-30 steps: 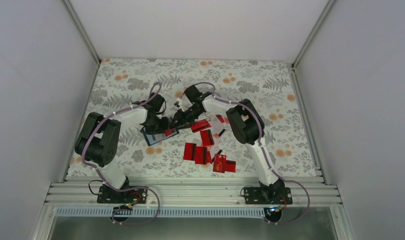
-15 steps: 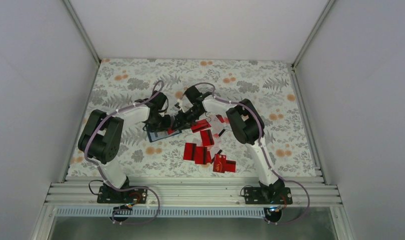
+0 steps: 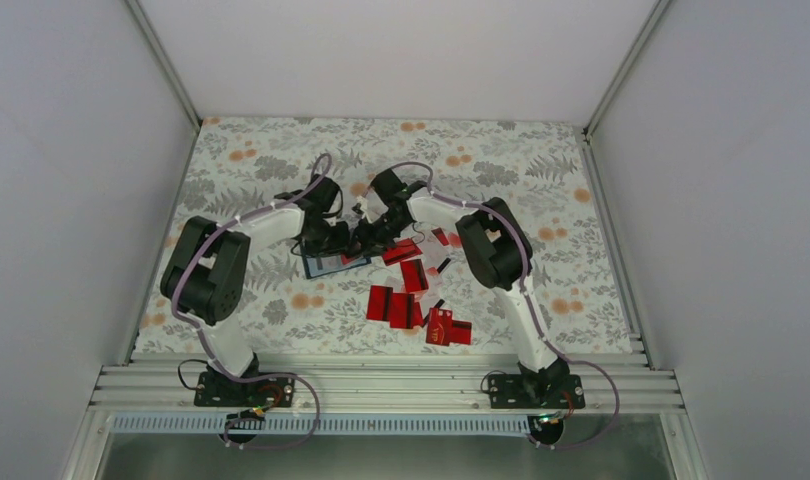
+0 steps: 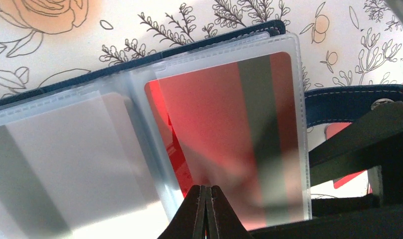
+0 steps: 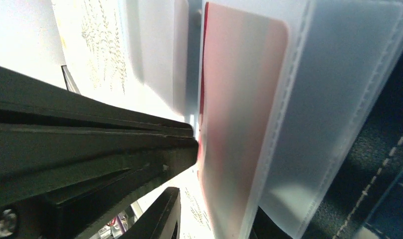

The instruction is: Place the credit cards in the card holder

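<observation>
Change: left arm's wrist has swung farther from its base and nearer the right arm than a second ago; the card holder (image 3: 333, 264) has shifted with it, slightly toward the right arm.
Left end effector (image 4: 206, 196): fingertips pressed together, no gap visible, tips over the lower edge of a clear sleeve (image 4: 284, 69); I cannot tell whether thin plastic is pinched between them.
Right end effector (image 5: 192, 137): fingers are partly open, tip at the edge of the sleeved red card (image 4: 219, 124).
Card holder: lies open on the bench (image 3: 541, 170) between the two end effectors, navy cover under frosted sleeves, snap tab beside the right fingers.
Sleeved red card: inside the right-hand sleeve, dark stripe along its length; the neighbouring sleeve shows a pale card.
Credit cards (image 3: 406, 300): loose red pile on the bench, just right of the holder and nearer the arm bases.
</observation>
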`<action>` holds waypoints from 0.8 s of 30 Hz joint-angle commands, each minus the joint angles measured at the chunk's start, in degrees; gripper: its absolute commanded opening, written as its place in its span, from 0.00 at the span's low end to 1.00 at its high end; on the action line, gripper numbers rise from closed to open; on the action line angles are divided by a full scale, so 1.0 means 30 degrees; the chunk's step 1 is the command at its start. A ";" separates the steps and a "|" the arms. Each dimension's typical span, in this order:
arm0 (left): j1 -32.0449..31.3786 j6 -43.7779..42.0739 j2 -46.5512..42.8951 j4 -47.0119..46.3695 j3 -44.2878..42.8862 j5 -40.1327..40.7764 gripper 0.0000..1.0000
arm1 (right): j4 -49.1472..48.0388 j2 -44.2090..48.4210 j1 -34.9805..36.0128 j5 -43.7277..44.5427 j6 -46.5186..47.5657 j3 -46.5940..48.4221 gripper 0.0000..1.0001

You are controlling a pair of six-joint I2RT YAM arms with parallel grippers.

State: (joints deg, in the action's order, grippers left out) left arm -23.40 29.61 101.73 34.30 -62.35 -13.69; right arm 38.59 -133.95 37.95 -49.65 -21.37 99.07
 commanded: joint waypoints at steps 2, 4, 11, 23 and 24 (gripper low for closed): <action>-0.0007 0.0246 -0.1107 0.0918 -0.0459 0.0721 0.03 | -0.0037 0.0840 -0.0081 0.0040 -0.0206 0.0119 0.26; 0.0070 0.0239 -0.1436 0.1364 -0.0577 0.1157 0.03 | -0.0058 0.0773 -0.0057 -0.0087 -0.0286 0.0367 0.26; 0.0803 0.0273 -0.2925 0.2508 -0.0303 0.2140 0.04 | 0.0137 0.0403 0.0114 -0.0222 -0.0528 0.1406 0.26; 0.2503 -0.0059 -0.6246 0.3449 0.1514 0.2309 0.04 | 0.0198 -0.1006 0.0979 -0.0980 -0.1293 0.3550 0.27; 0.2582 -0.0091 -0.6444 0.3536 0.1689 0.2349 0.04 | 0.0203 -0.1197 0.1086 -0.1107 -0.1361 0.3805 0.27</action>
State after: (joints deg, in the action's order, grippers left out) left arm -16.62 29.71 85.27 42.78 -59.24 -7.51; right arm 38.87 -134.63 39.33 -50.68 -24.14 106.89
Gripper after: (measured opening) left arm 0.041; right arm 0.268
